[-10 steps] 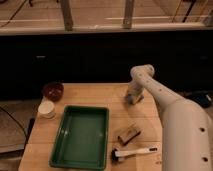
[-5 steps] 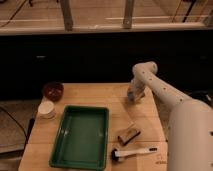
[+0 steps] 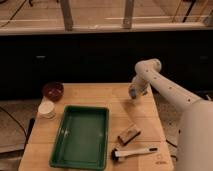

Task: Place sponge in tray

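Observation:
The dark green tray [image 3: 60, 150] lies on the wooden table at the front left. My gripper [image 3: 133, 94] hangs from the white arm over the table's far right part, well to the right of and behind the tray. A small blue-grey sponge [image 3: 132, 92] sits between its fingers, held just above the table top. The gripper is shut on it.
A dark red bowl [image 3: 53, 91] and a white cup [image 3: 47, 109] stand at the far left. A brown block with a dark top [image 3: 128, 134] and a white-handled brush [image 3: 131, 152] lie right of the tray. The table's right edge is close under the arm.
The gripper has risen a little off the table with the sponge in it, and the arm's elbow has swung higher and to the right.

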`<state>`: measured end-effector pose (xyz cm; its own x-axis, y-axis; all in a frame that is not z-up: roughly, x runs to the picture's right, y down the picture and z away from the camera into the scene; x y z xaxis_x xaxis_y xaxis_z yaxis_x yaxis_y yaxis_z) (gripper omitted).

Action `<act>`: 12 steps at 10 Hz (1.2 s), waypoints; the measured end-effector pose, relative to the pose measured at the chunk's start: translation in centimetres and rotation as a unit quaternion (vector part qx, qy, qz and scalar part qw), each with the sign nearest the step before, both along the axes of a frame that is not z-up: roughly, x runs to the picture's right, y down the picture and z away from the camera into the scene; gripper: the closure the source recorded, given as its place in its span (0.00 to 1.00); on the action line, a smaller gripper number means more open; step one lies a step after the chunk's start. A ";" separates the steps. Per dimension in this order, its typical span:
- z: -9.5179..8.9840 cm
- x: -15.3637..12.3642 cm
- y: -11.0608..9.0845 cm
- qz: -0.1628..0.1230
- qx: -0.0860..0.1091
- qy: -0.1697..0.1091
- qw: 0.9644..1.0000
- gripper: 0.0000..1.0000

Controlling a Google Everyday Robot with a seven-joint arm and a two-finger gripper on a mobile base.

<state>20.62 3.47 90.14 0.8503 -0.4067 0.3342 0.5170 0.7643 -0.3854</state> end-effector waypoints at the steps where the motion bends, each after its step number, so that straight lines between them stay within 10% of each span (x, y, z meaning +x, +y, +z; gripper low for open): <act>1: -0.6 0.0 -0.2 -0.003 0.003 -0.001 1.000 1.00; 12: -5.1 -1.3 0.1 -0.059 0.040 -0.031 0.997 1.00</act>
